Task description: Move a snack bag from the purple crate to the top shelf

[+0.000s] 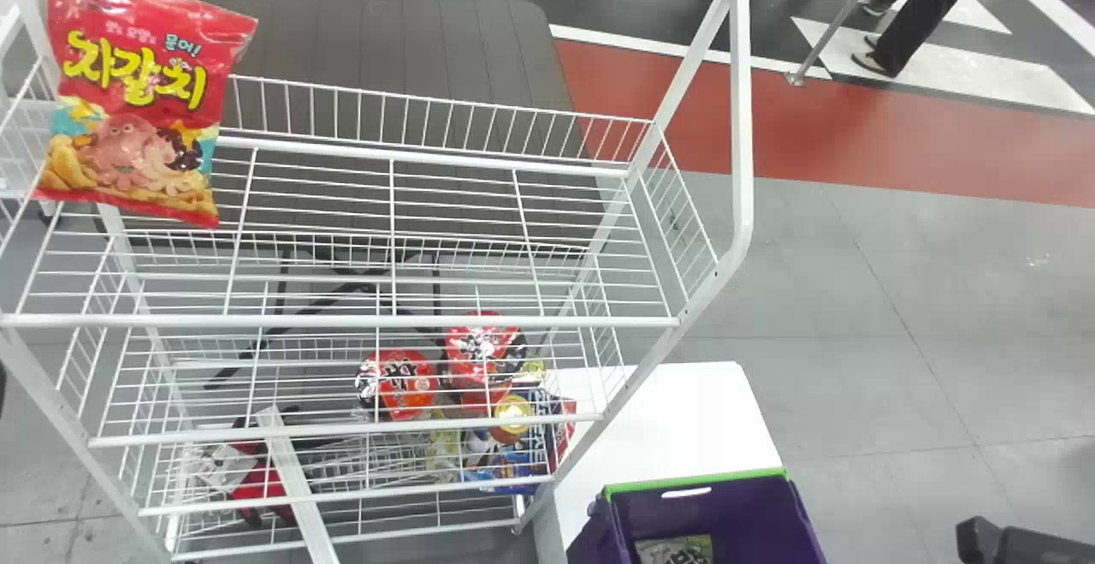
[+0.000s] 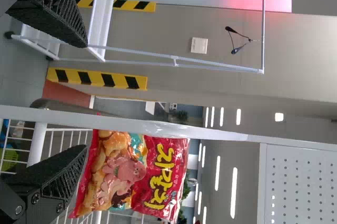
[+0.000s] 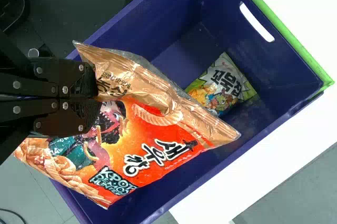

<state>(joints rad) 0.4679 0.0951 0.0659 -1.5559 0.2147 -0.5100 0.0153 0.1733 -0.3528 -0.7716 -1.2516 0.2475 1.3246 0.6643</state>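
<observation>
Orange-and-tan foil snack bag (image 3: 152, 148) pinched in the right gripper (image 3: 98, 97), above the open purple plastic crate (image 3: 171, 21) beside the white wire rack (image 1: 740, 119). The right fingers are closed on the bag near one crimped end, the printed body spreading out beyond them; the left gripper (image 2: 87, 96) has its fingers wide apart at the rack. A smaller yellow-and-green snack bag (image 3: 224, 84) lies in the crate, and a red snack bag (image 1: 137, 102) is upright at the left end of the rack.

The step in hand appears to be the lift-out. It is best done straight up and slowly—the grip being off-centre, the loose end may swing or snag on the rim. Pressure should stay firm without crushing the contents. Once clear, the bag needs raising above the front rail of the top shelf (image 1: 342, 322) before it moves inward, then lowering flat—release only when the wires bear its weight.
</observation>
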